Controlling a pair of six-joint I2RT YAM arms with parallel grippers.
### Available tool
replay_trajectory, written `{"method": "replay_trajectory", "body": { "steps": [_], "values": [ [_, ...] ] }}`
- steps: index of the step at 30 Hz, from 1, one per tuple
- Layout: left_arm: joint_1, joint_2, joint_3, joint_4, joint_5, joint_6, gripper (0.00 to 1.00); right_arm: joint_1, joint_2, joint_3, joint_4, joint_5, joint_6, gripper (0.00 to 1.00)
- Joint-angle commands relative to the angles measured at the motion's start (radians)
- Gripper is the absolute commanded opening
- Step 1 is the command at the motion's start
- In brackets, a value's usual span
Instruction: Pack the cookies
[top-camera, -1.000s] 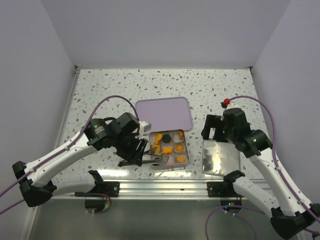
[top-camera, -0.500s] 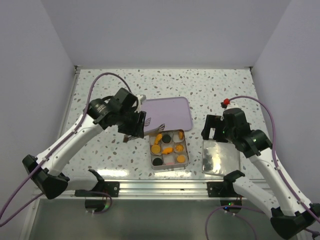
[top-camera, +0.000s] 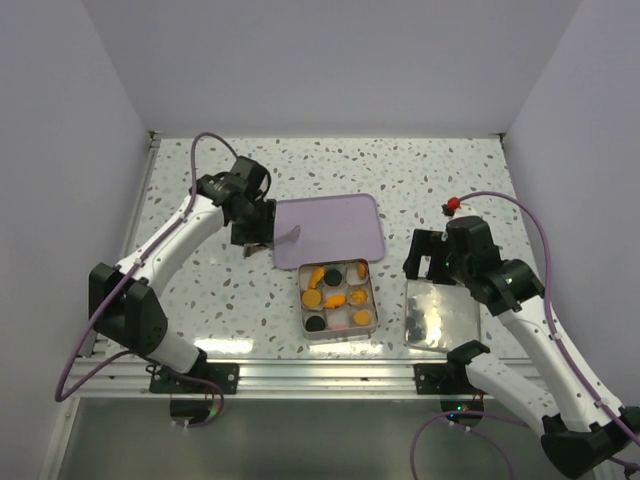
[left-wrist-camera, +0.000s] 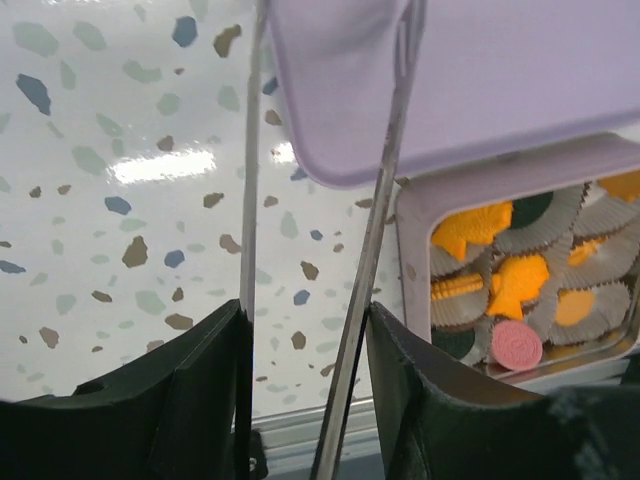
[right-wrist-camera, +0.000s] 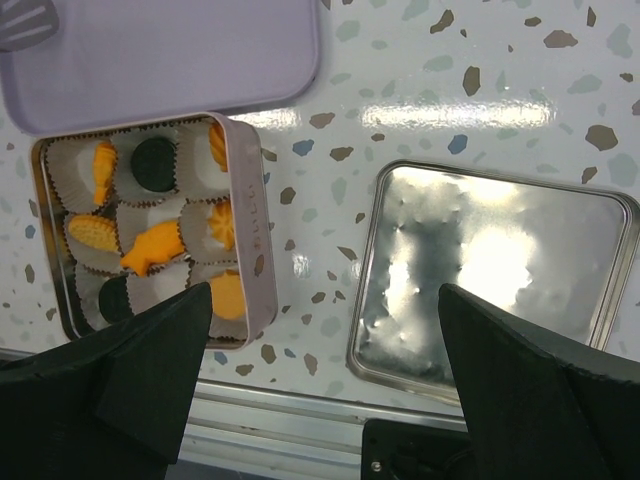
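The cookies lie in white paper cups inside a square pale tin near the table's front: mostly orange, some black, and one pink. They also show in the right wrist view. My left gripper is shut on metal tongs. It holds them over the left edge of the purple tray, behind and left of the tin. The tongs' blades are apart and hold nothing. My right gripper is open and empty, above the table between the tin and a silver lid.
The silver lid lies upside down to the right of the tin. The purple tray touches the tin's back edge. A red marker sits on the right arm's cable. White walls stand at the left, back and right.
My left arm swung from the tin's front-left corner back and left to the purple tray's left edge, carrying the tongs. The right arm has not moved.
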Motion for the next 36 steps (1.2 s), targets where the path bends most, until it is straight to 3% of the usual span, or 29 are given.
{"method": "replay_trajectory", "body": {
  "steps": [1, 15, 36],
  "values": [
    [0.072, 0.038, -0.002, 0.096, -0.017, 0.039, 0.55, 0.006, 0.009, 0.0, 0.024, 0.028, 0.0, 0.99],
    [0.338, 0.123, -0.074, 0.256, 0.062, 0.064, 0.53, 0.005, 0.022, 0.004, 0.013, 0.033, 0.002, 0.99],
    [0.405, 0.088, -0.459, 0.588, 0.039, -0.075, 0.58, 0.008, 0.042, 0.01, 0.003, 0.015, 0.005, 0.99]
  ]
}}
